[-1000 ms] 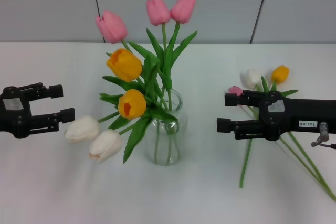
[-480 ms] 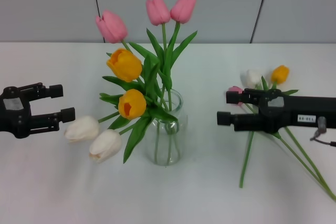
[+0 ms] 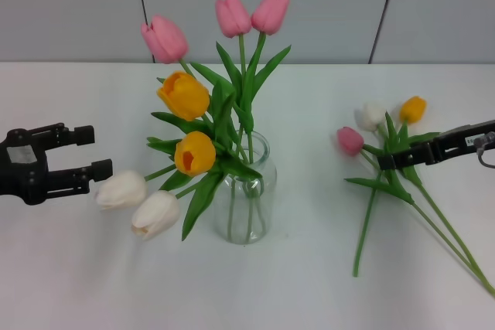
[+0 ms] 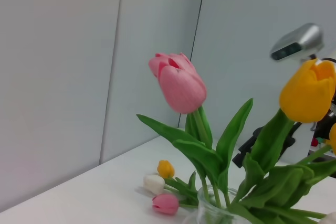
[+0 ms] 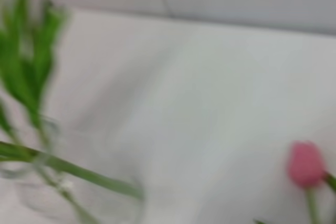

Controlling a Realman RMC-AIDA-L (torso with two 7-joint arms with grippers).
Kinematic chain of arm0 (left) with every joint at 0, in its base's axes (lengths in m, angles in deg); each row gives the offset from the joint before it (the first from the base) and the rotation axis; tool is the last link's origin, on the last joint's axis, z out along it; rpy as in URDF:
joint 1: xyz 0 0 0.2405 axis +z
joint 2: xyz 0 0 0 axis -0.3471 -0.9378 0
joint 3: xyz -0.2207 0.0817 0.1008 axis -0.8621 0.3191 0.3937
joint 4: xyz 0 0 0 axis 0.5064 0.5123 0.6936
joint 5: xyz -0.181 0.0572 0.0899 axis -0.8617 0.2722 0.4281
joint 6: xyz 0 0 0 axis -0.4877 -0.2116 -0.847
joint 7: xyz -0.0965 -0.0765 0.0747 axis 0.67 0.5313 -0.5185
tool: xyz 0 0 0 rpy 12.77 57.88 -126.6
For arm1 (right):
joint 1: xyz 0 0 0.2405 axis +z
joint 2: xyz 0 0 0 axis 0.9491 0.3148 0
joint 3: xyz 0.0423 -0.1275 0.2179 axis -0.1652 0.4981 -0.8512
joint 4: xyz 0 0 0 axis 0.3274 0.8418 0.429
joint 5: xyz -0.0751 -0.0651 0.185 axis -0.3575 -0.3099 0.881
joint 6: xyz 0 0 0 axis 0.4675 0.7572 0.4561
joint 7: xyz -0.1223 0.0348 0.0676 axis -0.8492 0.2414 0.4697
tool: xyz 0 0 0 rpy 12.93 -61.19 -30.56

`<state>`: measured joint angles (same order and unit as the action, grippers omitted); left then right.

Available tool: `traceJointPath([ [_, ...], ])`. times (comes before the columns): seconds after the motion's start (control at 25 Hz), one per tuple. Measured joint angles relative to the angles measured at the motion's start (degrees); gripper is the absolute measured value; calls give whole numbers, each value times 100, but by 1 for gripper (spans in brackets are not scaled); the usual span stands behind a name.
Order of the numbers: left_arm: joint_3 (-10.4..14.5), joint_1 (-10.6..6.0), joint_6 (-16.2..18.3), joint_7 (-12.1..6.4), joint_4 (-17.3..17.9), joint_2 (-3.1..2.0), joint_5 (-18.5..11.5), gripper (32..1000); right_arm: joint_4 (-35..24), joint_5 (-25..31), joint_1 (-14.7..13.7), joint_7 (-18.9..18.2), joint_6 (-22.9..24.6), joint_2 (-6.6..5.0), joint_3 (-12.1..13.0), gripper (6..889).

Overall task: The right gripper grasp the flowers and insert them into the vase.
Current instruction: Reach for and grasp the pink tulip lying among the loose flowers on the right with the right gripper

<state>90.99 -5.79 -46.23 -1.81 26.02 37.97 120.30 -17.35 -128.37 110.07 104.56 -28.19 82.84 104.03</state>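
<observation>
The flowers [image 3: 387,161] are lying flat on the white worktop [image 3: 309,284] right of the vase [image 3: 246,191], heads toward the back wall, stems trailing toward the front right corner. The right gripper [image 3: 387,161] is reaching in from the right edge, sitting over the leaves just below the heads; whether it is gripping them I cannot tell. Bare worktop is separating flowers and vase. The left gripper [image 3: 99,151] is hovering wide apart at the left edge.

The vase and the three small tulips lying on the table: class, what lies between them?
Only bare white table, as the head view shows. The vase stands apart from the flowers, with the right gripper over their stems.
</observation>
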Motion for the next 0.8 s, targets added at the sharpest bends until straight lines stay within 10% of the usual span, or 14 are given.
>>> traceJointPath([
  [0.48,-9,-19,94,-26,0,41,-5,814,414,-969,286,329,617,37,20,839],
  [0.8,-8,-26,104,-25,0,65,-5,814,1472,-983,531,294,1603,74,490,816],
])
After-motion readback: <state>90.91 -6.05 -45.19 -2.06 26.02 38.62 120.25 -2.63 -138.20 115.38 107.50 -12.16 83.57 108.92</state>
